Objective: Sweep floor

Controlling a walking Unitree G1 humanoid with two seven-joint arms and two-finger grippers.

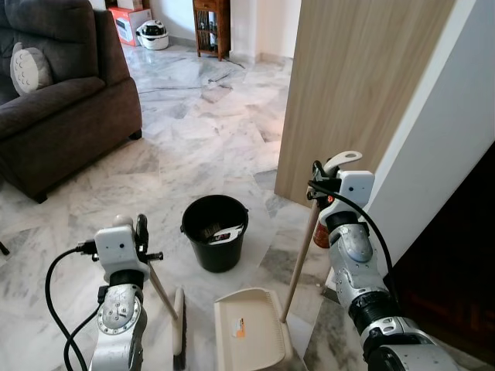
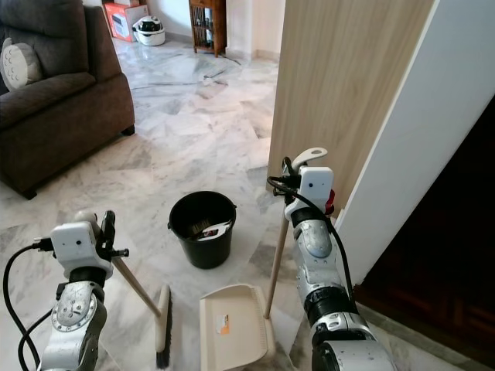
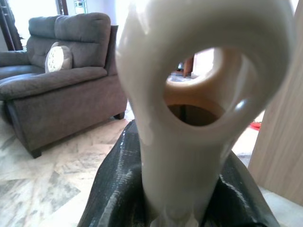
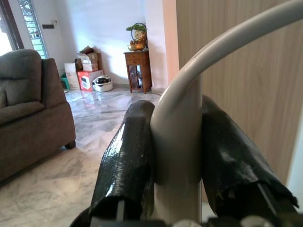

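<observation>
Both claws clamp: left claw (image 3: 184, 198) on glossy broom handle (image 3: 189, 118), right claw (image 4: 177, 189) on dustpan handle (image 4: 177, 142).

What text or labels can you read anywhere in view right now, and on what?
No text reads clearly.
Dustpan: small orange sticker, too small to read.
Red and white box by the far wall: print too blurred to read.
Bucket: white item inside, no legible marking.
Broom: no visible label.
</observation>
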